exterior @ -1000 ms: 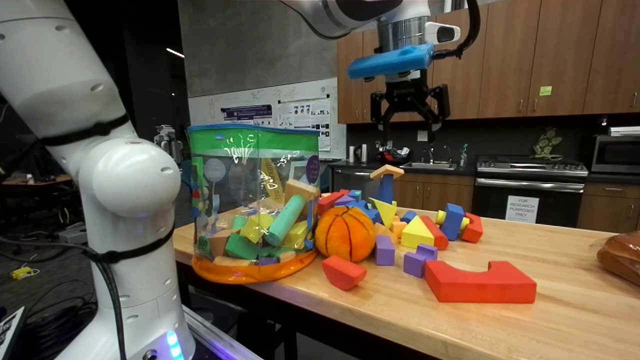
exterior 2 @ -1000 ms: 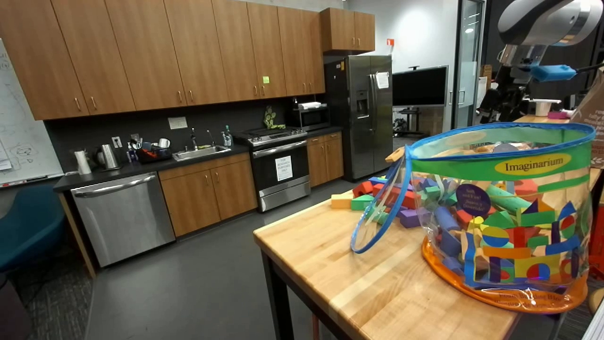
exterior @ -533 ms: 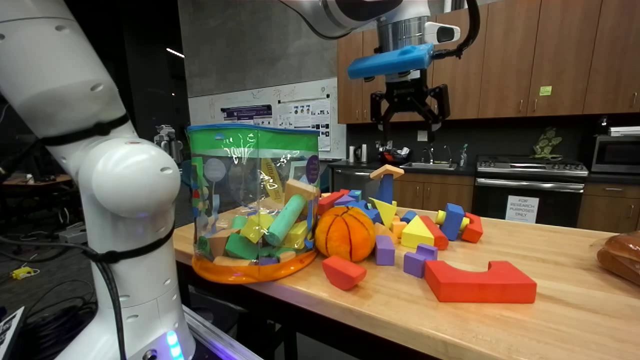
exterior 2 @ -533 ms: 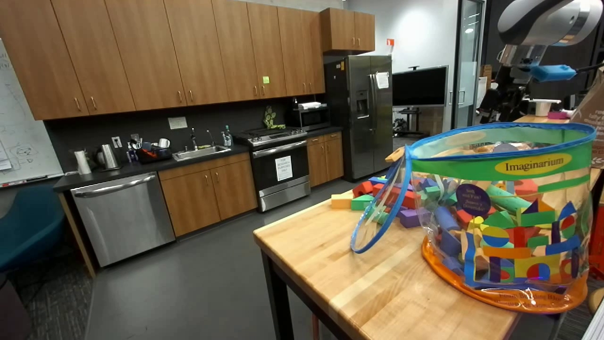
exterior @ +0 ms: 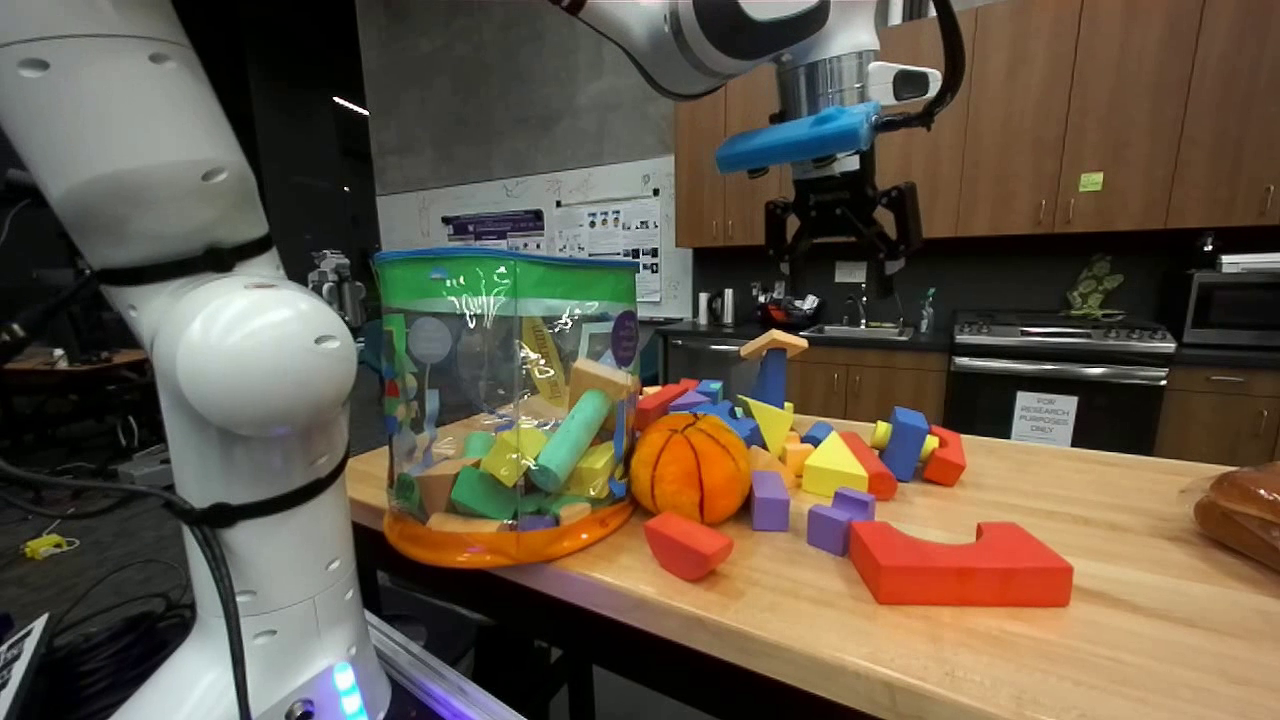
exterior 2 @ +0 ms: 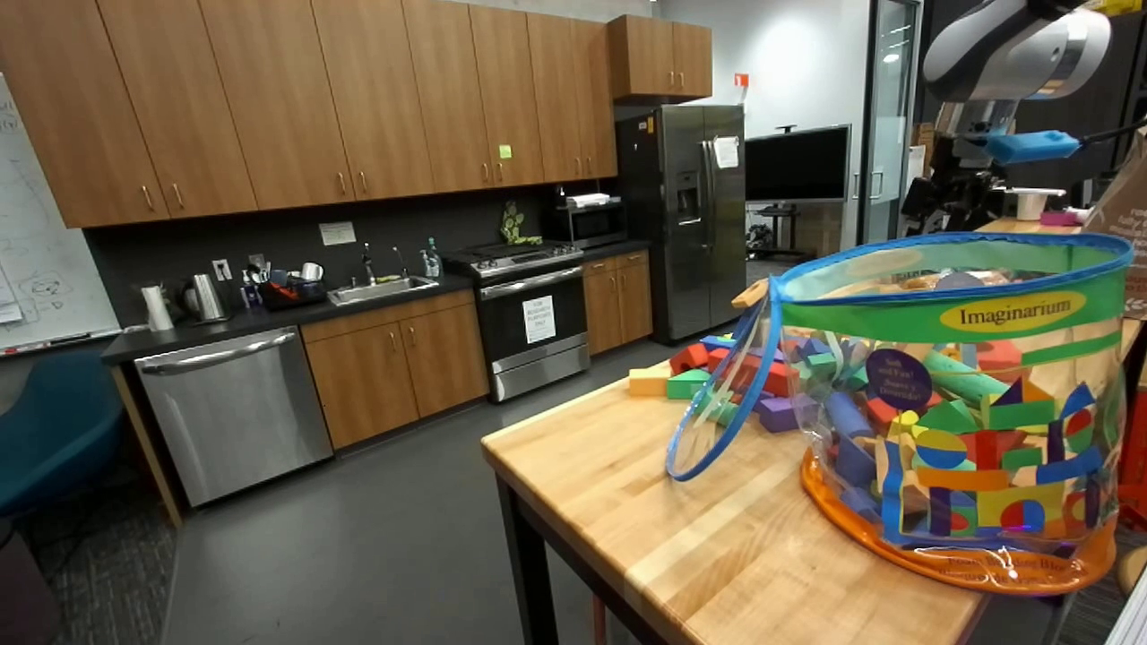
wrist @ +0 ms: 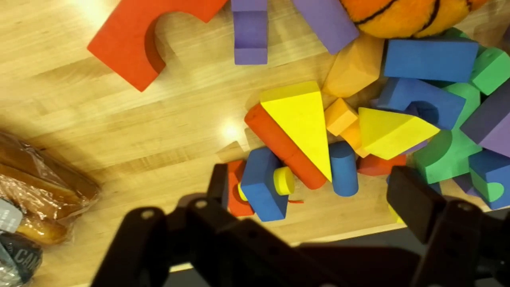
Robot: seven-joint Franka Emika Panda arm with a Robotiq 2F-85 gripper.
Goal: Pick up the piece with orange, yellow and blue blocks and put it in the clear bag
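"Kitchen cabinets [exterior: 1060, 130] line the backdrop. The gripper [exterior: 836, 285]?"

"Spread wide, high above a wooden table [exterior: 1130, 640]."

"The blue, yellow and orange-red piece [wrist: 261, 187]?"

"On the table, just beside a red block [wrist: 285, 147]."

"And the clear Imaginarium bag [exterior 2: 860, 321]?"

"Lid [exterior 2: 728, 405] hanging open, green cylinder [exterior: 572, 440] and yellow blocks [exterior: 515, 455] inside."

In an exterior view, your bag [exterior: 575, 285] stands left of the ball [exterior: 690, 470] on the table [exterior: 1130, 540], the block piece [exterior: 906, 446] farther right.
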